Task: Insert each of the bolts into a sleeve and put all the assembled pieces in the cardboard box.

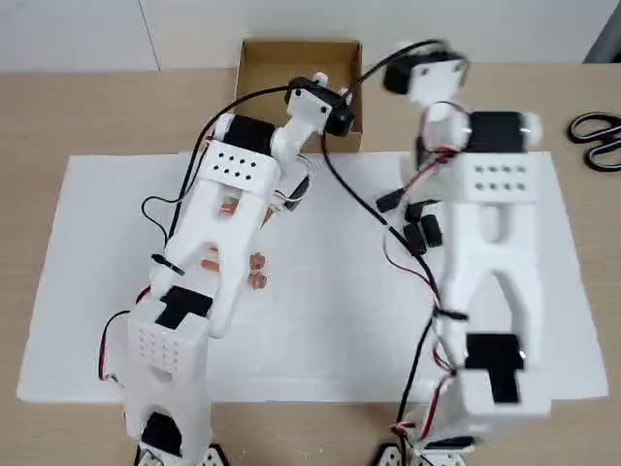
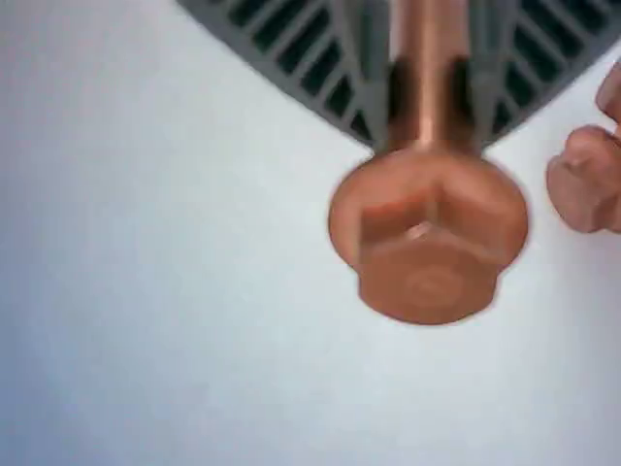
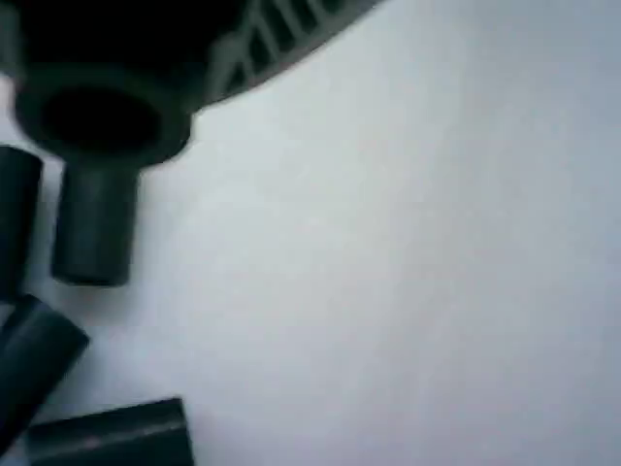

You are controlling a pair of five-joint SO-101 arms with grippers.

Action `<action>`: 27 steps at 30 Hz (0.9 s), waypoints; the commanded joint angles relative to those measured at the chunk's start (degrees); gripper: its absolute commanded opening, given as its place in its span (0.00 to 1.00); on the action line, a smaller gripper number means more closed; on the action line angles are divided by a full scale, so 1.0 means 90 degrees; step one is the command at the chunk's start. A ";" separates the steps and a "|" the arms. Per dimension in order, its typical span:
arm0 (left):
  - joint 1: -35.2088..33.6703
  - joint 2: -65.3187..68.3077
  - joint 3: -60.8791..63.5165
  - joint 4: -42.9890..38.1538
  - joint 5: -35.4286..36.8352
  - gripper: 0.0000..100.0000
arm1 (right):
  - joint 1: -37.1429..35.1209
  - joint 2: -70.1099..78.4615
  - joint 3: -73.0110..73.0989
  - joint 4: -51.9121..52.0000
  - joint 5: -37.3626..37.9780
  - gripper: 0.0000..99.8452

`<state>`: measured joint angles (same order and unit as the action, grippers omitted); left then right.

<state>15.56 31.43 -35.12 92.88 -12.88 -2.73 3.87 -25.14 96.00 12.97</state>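
My left gripper (image 2: pixel 427 126) is shut on the shank of a copper bolt (image 2: pixel 427 238), whose hexagonal head faces the camera above the white mat. A second copper bolt (image 2: pixel 582 180) lies close beside it. Several loose bolts (image 1: pixel 257 272) lie on the mat beside the left arm. My right gripper (image 3: pixel 107 78) is shut on a black sleeve (image 3: pixel 102 121) with its open mouth towards the camera. Several more black sleeves (image 3: pixel 92 228) lie on the mat below it, and they show as dark pieces (image 1: pixel 424 231) under the right arm. The cardboard box (image 1: pixel 281 68) stands open at the back.
A white mat (image 1: pixel 340 320) covers the middle of the wooden table. Scissors (image 1: pixel 597 136) lie at the far right edge. Cables hang between the two arms near the box.
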 commanded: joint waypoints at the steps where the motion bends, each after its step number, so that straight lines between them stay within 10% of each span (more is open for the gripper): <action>1: 0.0010 -0.0186 -0.0357 0.0020 0.0059 0.01 | 0.0142 -0.0972 -0.0147 -0.0054 0.0059 0.00; 15: -0.0352 -0.0186 -0.3033 0.0840 0.0762 0.01 | 0.0132 -0.3863 0.0020 -0.0015 0.0049 0.00; 27: -0.0488 -0.2110 -0.3932 0.0840 0.1153 0.01 | 0.0142 -0.6940 0.3575 -0.0503 0.0049 0.00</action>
<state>10.81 21.76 -67.38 99.38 -3.30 -2.02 -52.48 1.14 95.03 12.97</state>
